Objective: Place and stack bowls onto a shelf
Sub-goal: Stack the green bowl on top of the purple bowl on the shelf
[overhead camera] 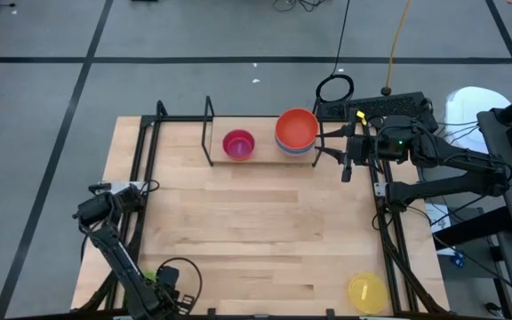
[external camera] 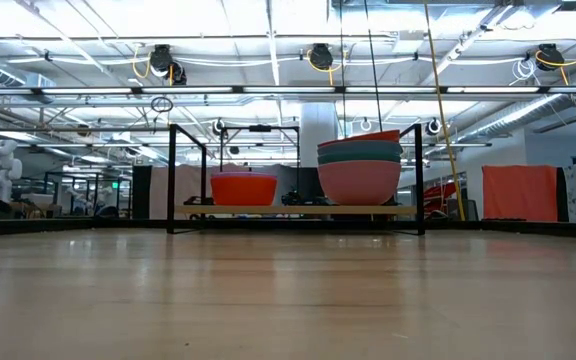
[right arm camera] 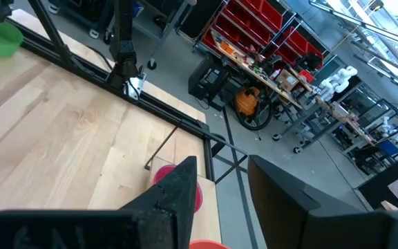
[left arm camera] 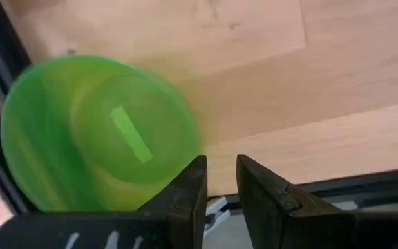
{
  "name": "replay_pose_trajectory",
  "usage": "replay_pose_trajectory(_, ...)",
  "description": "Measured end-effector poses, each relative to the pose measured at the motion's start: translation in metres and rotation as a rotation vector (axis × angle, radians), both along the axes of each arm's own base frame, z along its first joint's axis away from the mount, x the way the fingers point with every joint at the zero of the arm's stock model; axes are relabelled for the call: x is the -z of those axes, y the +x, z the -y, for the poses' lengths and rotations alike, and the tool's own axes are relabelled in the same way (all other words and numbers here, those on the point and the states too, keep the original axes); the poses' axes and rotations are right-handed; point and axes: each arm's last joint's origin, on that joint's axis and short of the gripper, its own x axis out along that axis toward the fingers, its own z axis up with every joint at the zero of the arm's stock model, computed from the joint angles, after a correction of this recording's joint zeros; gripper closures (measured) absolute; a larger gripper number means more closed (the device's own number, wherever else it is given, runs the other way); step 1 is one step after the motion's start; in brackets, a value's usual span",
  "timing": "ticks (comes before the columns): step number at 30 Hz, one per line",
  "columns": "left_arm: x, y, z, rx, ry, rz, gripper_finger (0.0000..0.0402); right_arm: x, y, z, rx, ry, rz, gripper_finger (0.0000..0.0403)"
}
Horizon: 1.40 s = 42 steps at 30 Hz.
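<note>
Both arms are dark, jointed and matt black. The right arm (overhead camera: 434, 164) carries black cables and a small green light near its wrist. The left arm (overhead camera: 118, 249) has looped black cable at its base. Fingers (left arm camera: 185, 197) are black, wedge-shaped.

This is a large open robotics lab or industrial workshop — not a home. The low view looks across a pale wood table (external camera: 288, 300) into a wide hall with exposed ceiling beams, strip lights and yellow cable reels (external camera: 165, 62) hanging overhead. A white jointed robot arm (external camera: 1, 168) stands at the far side, and an orange panel (external camera: 521, 192) stands at the other. The right wrist view shows red storage bins (right arm camera: 254, 28) on racks, cluttered workbenches (right arm camera: 302, 93) on wheeled frames and a grey concrete floor. From above, the floor (overhead camera: 194, 36) carries dark taped lines, with loose cables (overhead camera: 334, 87) trailing beside the table.
</note>
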Motion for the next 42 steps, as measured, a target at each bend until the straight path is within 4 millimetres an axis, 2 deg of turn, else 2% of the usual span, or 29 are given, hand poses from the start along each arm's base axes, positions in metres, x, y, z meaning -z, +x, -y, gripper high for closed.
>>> replay_pose_trajectory(6,-0.012,-0.005,-0.006,-0.044,0.021,-0.010,0.0316,0.000,0.000,0.000,0.003,0.016,0.004,0.0277)
replay_pose_trajectory(14,-0.011,-0.005,0.003,-0.077,-0.043,0.023,0.0316,0.000,0.000,0.000,0.003,0.017,0.003,0.0277)
replay_pose_trajectory(27,-0.010,-0.011,0.003,-0.076,-0.024,-0.017,0.0316,0.001,0.000,0.000,0.004,0.018,-0.005,0.0277)
replay_pose_trajectory(37,0.033,-0.014,-0.001,-0.084,-0.088,0.018,0.0316,0.001,0.000,0.000,0.005,0.018,-0.005,0.0277)
replay_pose_trajectory(42,0.042,-0.018,-0.007,-0.065,-0.061,0.003,0.0316,0.000,0.000,0.000,0.005,0.014,0.000,0.0277)
